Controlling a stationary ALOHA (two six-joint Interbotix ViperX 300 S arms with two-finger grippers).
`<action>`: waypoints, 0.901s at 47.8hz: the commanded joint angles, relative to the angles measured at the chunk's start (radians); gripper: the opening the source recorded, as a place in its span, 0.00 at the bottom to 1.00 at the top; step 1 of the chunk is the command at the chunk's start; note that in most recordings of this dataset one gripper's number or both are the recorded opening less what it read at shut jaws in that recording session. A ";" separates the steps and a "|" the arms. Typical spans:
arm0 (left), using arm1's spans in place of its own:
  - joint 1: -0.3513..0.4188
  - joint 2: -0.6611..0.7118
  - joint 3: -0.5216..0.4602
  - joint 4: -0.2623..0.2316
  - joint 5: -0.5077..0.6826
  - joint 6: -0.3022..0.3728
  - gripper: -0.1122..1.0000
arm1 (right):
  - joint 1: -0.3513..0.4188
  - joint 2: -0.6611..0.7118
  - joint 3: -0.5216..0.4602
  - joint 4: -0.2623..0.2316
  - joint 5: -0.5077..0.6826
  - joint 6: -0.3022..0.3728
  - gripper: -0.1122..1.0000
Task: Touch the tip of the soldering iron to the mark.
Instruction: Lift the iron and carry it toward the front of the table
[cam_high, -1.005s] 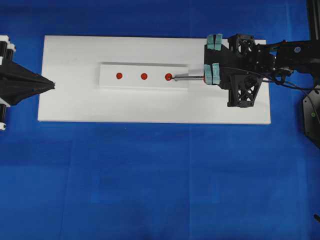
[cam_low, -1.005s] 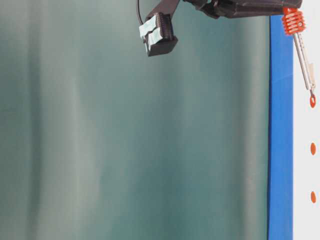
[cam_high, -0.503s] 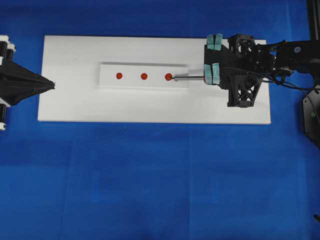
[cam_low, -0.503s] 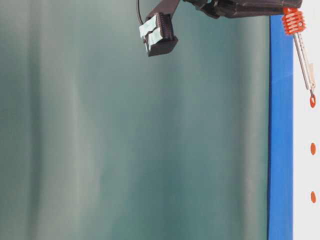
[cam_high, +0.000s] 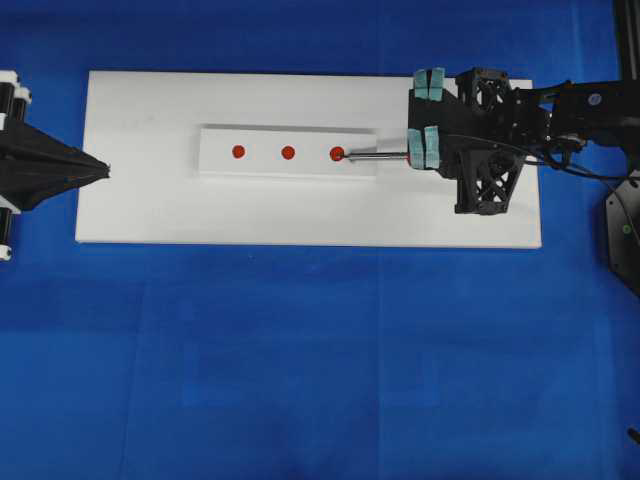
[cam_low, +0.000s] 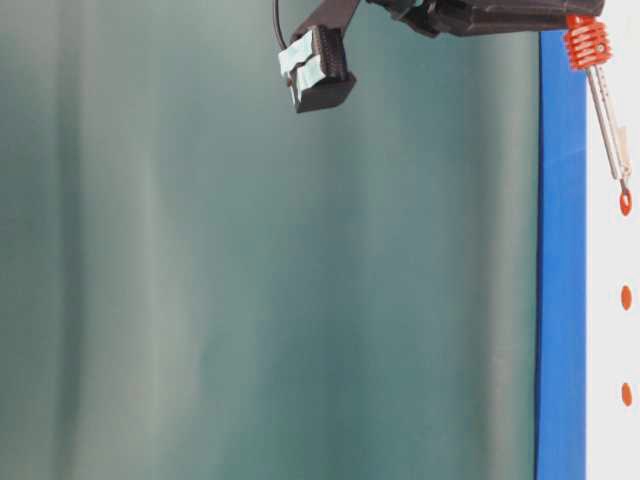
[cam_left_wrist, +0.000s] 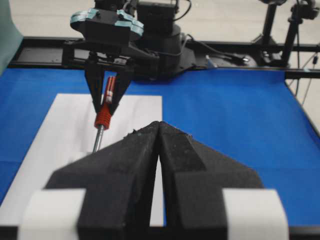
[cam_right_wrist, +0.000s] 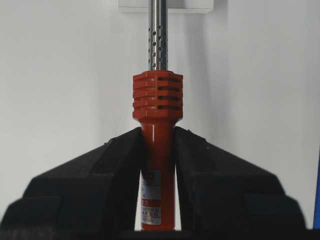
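The soldering iron (cam_high: 378, 154), with its orange-red handle (cam_right_wrist: 158, 100) and silver shaft, slants down to the white strip (cam_high: 270, 165). My right gripper (cam_high: 414, 154) is shut on the handle (cam_left_wrist: 105, 112). The thin tip meets the right edge of the rightmost red mark (cam_high: 337, 153). In the table-level view the tip also meets this mark (cam_low: 625, 204). Two more red marks (cam_high: 288, 152) (cam_high: 238, 152) sit further left on the strip. My left gripper (cam_high: 103, 170) is shut on nothing at the board's left edge, pointing right; its fingertips (cam_left_wrist: 159, 126) are pressed together.
The strip lies on a white board (cam_high: 300, 215) on blue cloth (cam_high: 300, 360). A black cable (cam_high: 560, 160) trails over the right arm. A dark stand (cam_high: 622, 230) sits at the right edge.
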 joint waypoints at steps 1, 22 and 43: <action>-0.003 0.009 -0.011 0.000 -0.009 -0.002 0.10 | -0.002 -0.011 -0.017 0.002 0.000 0.000 0.16; -0.003 0.008 -0.011 0.000 -0.011 -0.002 0.10 | -0.002 -0.149 -0.133 0.002 0.201 0.002 0.16; -0.003 0.008 -0.011 0.000 -0.011 -0.002 0.10 | -0.002 -0.190 -0.164 -0.005 0.261 0.000 0.16</action>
